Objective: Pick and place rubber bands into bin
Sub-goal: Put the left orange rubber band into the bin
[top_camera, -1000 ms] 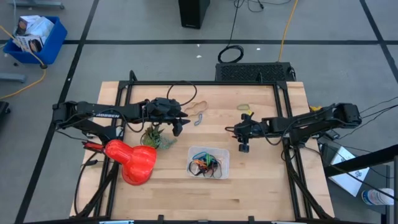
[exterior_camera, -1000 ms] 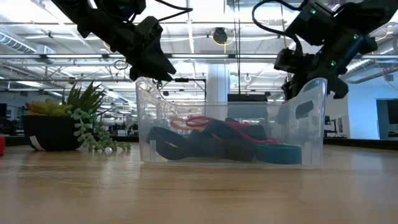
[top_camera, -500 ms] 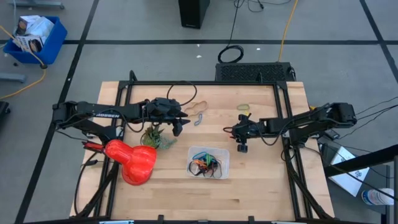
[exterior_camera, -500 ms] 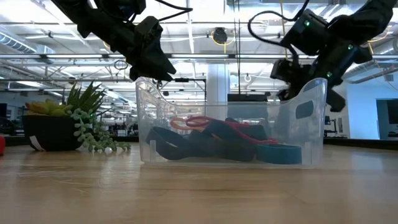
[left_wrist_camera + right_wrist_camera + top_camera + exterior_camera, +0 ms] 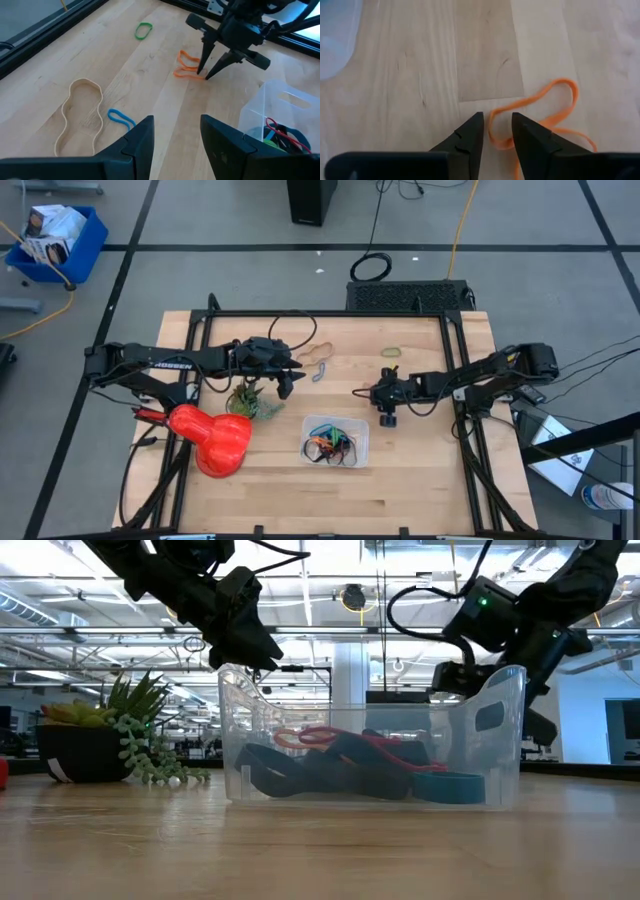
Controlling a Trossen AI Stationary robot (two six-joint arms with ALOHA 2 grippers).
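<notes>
Grey floor all round, with a pale wooden table (image 5: 425,470) at mid-frame in the high view, edged by black frame rails at left and right. Bare wood across the lower right of the top; more crowded toward the centre.

Clear bin (image 5: 358,430) at lower centre of the table, well in from every edge, holding a tangle of rubber bands (image 5: 330,445) in black, red, orange, blue and green. Loose on the wood in the upper half: tan band (image 5: 80,117), small blue band (image 5: 121,118) just beside it, green band (image 5: 143,31) farther right toward the upper edge, and orange band (image 5: 187,65) between the green one and the bin.

Right gripper (image 5: 203,75) right of centre, pointing down, tips at the wood, fingers apart and straddling a strand of the orange band without pinching it. Open wood around it on all sides.

Left gripper (image 5: 176,120) left of centre, raised over the table near the blue band, fingers apart, nothing between them. Small plant (image 5: 245,402) and a red object (image 5: 215,438) below it, toward the lower left.
</notes>
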